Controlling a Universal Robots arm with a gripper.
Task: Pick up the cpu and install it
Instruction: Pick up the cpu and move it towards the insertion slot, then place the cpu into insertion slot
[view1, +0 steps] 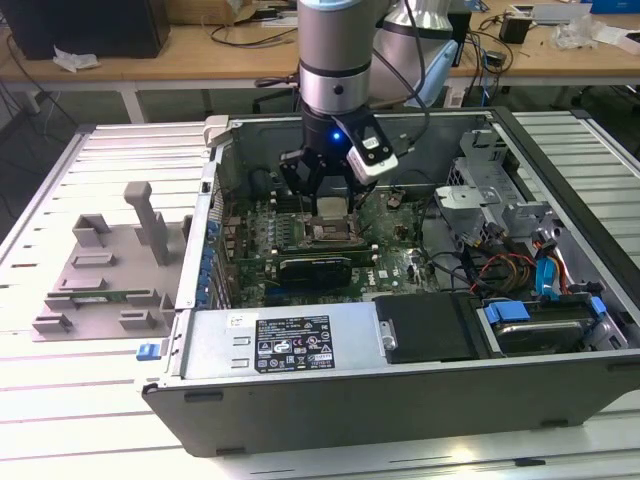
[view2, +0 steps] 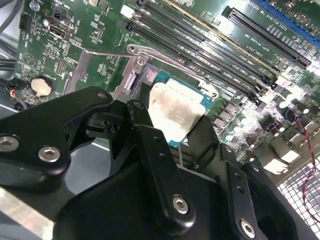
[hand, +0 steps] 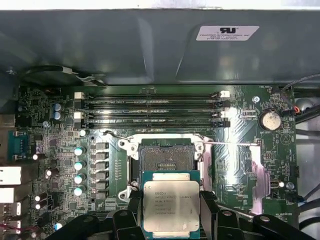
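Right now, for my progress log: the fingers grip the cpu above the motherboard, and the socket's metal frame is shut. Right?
No: the frame is open. In the first wrist view the socket lies uncovered, while the fingers grip the cpu above the motherboard.

The cpu (hand: 171, 206) has a pale silver-grey top with faint dark print and a green rim. The jaws are black. The motherboard (hand: 240, 132) is green, dotted with pale blue-topped capacitors (hand: 78, 164); its memory slots (hand: 150, 107) are black. The computer case (view1: 400, 400) is dark grey, and the bench (view1: 90, 400) is pale with ribbed stripes.
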